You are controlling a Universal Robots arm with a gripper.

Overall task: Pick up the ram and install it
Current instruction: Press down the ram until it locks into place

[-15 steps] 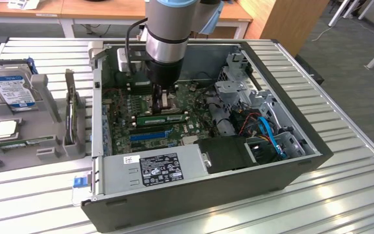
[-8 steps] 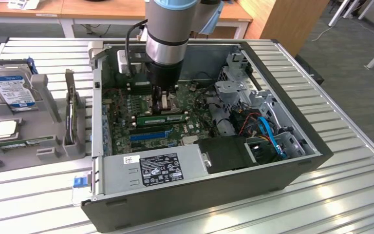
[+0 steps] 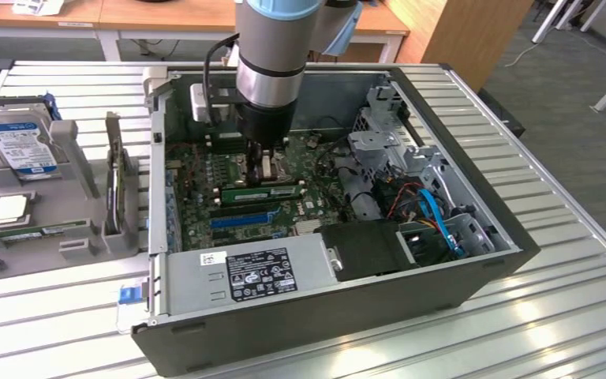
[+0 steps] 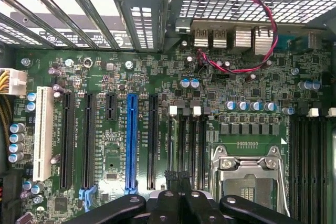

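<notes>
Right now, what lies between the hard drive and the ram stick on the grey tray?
A square silver processor chip, shown in the exterior view.

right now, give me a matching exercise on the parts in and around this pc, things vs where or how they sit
Things:
1. hard drive
2. long blue slot
3. power supply
4. processor chip

Places:
a. in the case, by its near wall, bearing a black label
b. propped upright in the grey rack
c. lying flat in the grey rack
d. on the motherboard

Pairs: 1-b, 2-d, 3-a, 4-c
</notes>
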